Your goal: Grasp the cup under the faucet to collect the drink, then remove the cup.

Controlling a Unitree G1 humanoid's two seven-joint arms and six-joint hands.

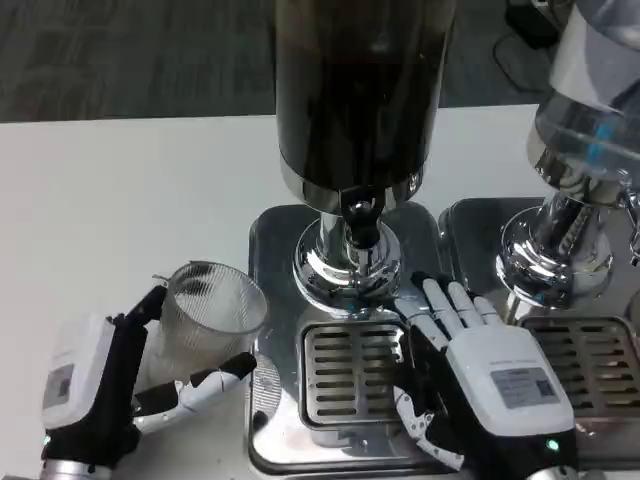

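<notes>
A drinks-serving corner, such as a canteen or a demo lab's refreshment station, is showing here. Two commercial beverage dispensers are standing side by side on a white table (120, 200): a dark-filled dispenser (360, 90) with a chrome faucet (361, 218) and a clear-tank dispenser (585, 130), each sitting over a slotted steel drip tray (352, 372). Grey carpet (130, 55) and a black cable (528, 22) are lying beyond the table, suggesting an office-like room.
</notes>
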